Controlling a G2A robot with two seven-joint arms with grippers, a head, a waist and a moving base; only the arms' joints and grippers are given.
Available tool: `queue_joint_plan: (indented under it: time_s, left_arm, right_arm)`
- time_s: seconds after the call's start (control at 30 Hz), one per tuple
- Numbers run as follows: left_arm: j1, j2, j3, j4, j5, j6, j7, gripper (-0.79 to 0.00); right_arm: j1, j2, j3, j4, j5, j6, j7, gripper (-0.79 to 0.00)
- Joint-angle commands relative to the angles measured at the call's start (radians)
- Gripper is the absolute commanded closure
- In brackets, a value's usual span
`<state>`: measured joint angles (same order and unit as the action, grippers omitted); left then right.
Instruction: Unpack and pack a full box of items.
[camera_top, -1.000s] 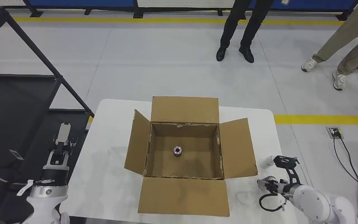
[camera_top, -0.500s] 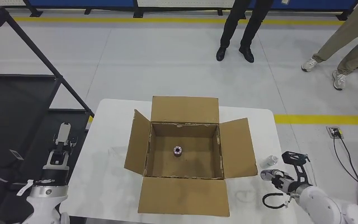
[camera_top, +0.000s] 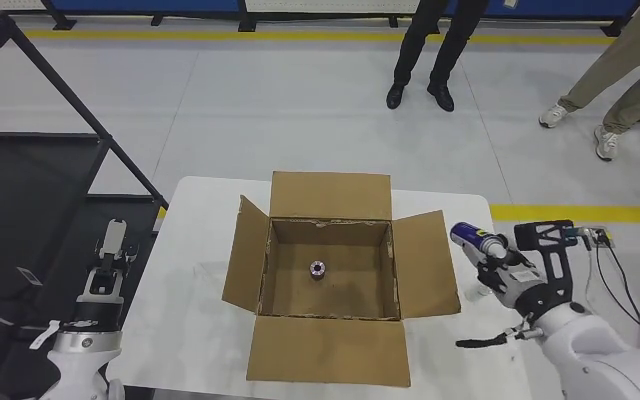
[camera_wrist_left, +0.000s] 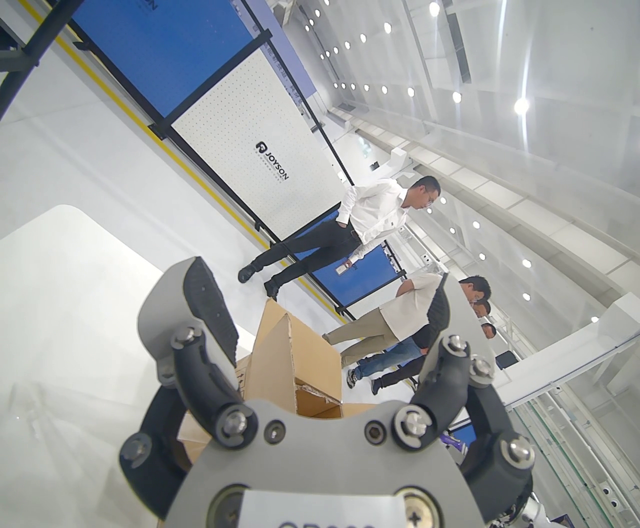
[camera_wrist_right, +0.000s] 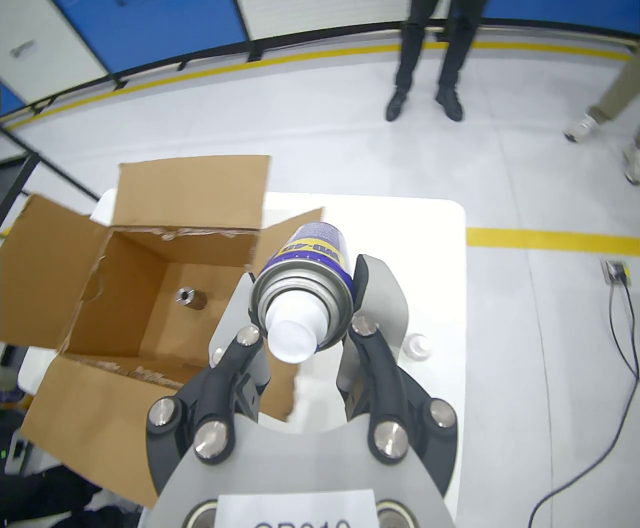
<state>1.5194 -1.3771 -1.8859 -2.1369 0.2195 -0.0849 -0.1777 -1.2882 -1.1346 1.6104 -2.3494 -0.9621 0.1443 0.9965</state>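
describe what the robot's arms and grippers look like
The left arm and right arm have white rounded shells; a black cable loops by the right one. The left gripper and right gripper share one build: light grey fingers with black textured pads, black links with silver bolts, a grey plate bearing a white label.

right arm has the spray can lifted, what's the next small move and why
Probably swing the right gripper sideways until the spray can hangs over the open box. It is gripped but sits outside the box's flap, and only a small metal cylinder lies on the box floor, so there looks to be room.
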Motion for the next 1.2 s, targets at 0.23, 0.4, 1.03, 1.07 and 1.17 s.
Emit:
queue_joint_plan:
  time_s: [0.23,0.4,1.03,1.07,1.17]
  left_arm:
    - [0.000,0.000,0.000,0.000,0.000,0.000,0.000,-0.785]
    - [0.000,0.000,0.000,0.000,0.000,0.000,0.000,-0.785]
    - [0.000,0.000,0.000,0.000,0.000,0.000,0.000,-0.785]
    - [0.000,0.000,0.000,0.000,0.000,0.000,0.000,-0.785]
    - [0.000,0.000,0.000,0.000,0.000,0.000,0.000,-0.785]
  right_arm:
    - [0.539,-0.046,-0.516,0.414,0.004,-0.064,0.224,0.000]
    - [0.724,-0.103,-0.727,0.708,0.033,-0.045,0.229,0.000]
    - [0.877,-0.236,-0.979,1.153,0.097,-0.068,0.134,-0.299]
    - [0.881,-0.241,-0.981,1.165,0.103,-0.069,0.130,-0.292]
    - [0.892,-0.253,-0.987,1.197,0.110,-0.076,0.123,-0.314]
